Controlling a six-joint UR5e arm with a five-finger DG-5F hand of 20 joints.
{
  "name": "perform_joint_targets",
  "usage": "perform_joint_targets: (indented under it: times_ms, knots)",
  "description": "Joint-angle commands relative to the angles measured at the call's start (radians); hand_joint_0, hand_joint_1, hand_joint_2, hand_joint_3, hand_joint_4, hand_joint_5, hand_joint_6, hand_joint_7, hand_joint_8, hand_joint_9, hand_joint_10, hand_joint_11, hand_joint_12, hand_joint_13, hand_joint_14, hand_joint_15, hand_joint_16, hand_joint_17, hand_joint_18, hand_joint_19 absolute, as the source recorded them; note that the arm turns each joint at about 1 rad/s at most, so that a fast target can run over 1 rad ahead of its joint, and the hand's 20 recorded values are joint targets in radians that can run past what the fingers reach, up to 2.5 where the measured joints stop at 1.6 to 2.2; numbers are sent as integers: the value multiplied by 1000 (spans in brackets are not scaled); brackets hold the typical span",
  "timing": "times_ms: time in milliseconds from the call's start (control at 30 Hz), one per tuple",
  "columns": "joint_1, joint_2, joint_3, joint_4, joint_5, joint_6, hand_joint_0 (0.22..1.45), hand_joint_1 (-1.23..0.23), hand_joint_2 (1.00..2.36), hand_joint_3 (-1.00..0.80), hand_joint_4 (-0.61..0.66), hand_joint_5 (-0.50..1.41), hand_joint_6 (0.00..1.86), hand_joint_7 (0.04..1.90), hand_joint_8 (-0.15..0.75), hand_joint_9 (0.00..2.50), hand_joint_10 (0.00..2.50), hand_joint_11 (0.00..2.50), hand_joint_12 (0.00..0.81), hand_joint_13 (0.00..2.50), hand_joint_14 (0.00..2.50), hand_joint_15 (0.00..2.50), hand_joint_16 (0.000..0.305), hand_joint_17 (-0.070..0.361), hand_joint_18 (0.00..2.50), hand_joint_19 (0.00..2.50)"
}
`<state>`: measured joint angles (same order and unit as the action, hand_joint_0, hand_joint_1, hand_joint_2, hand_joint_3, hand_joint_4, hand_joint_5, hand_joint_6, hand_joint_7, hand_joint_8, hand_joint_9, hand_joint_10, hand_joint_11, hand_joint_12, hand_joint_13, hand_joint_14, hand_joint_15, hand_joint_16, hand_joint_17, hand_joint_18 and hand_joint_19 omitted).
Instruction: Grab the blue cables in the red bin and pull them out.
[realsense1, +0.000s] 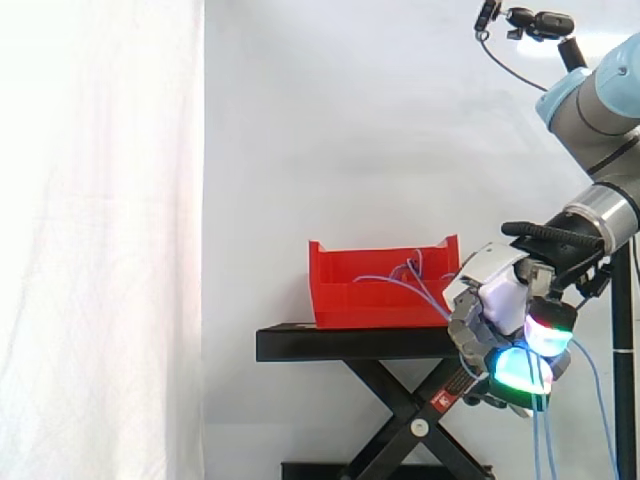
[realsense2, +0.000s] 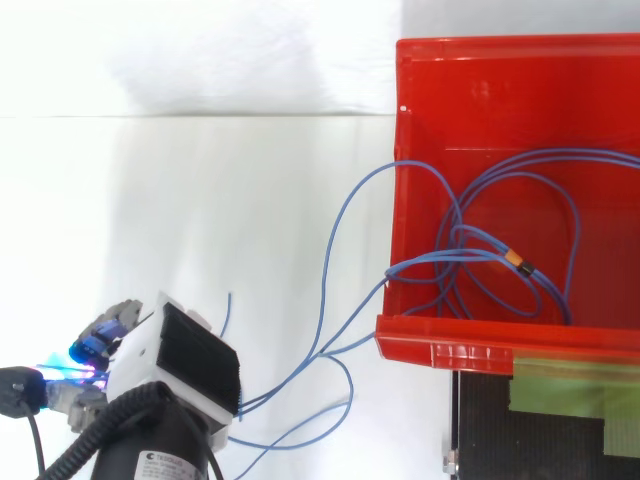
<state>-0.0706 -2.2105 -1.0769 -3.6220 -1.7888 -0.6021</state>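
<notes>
In the top view, the blue cables (realsense2: 455, 260) are seen lying in loose loops inside the red bin (realsense2: 500, 45). A small orange mark (realsense2: 516, 262) is seen on one strand. Some strands are led over the bin's wall and its corner and are stretched out to the hand (realsense2: 140, 352), which is held well away from the bin. A few slack loops are seen between the bin and the hand.

In the side view, the bin (realsense1: 385, 300) is shown set on a black stand (realsense1: 340, 343). Small bits of cable are seen poking up above the bin's rim. Strands (realsense1: 541, 432) are also seen hanging down from the hand, lower than the bin.

The hand (realsense1: 500, 300) is held out past the bin's end, and its palm is higher than the bin's lower half. Its glowing fingertips (realsense1: 518, 368) are pointed down, higher than the bin's floor. The fingers are curled, and the cables are clamped in them. The arm (realsense1: 600, 110) is sloped down to the hand from higher than the bin.
</notes>
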Motion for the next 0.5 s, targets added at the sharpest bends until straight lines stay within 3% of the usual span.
perform_joint_targets:
  times_ms: [0, 467]
  knots:
    - [0, 0, 0, 0, 0, 0, 839, -864, 1000, -1000, -67, 471, 769, 512, 143, 1146, 565, 1702, 262, 1426, 4, 1645, 44, 99, 800, 662]
    - [0, 0, 0, -3, 0, 0, 835, -901, 1000, -1000, -45, 421, 731, 495, 145, 1098, 630, 1656, 269, 1422, 3, 1639, 45, 100, 794, 662]
